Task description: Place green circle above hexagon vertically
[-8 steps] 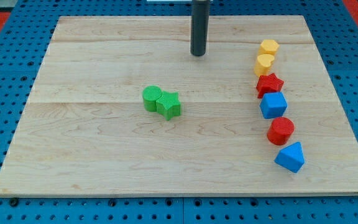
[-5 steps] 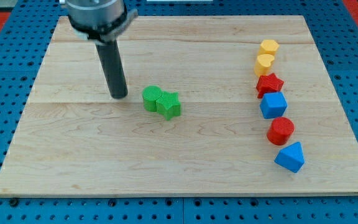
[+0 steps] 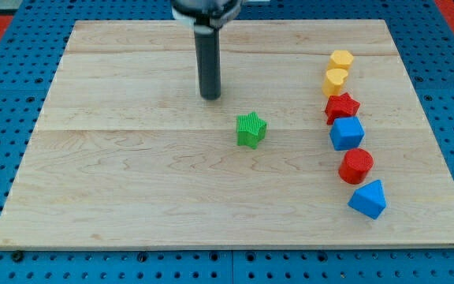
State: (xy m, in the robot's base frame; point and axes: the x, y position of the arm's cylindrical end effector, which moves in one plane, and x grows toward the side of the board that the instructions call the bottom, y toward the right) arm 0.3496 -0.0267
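**Camera view: rod beside a green star, column of blocks at the view's right**

Camera view shows the wooden bench [image 3: 132,197] with one green star [image 3: 251,130] near its middle. My tip [image 3: 210,96] stands on the bench toward the view's top and left of the green star, near it but not touching. The arm ends in a plain dark rod, so I cannot tell any state of fingers.

The green circle I cannot make out; the star is the only green block that shows.

The other blocks stand in a column well to the view's right of the green star. The yellow hexagon [image 3: 341,59] is highest, then a yellow rounded block [image 3: 335,80] touching it, a red star [image 3: 342,106], a blue cube [image 3: 346,133], a red circle [image 3: 356,166] and a blue triangle [image 3: 368,199] lowest.
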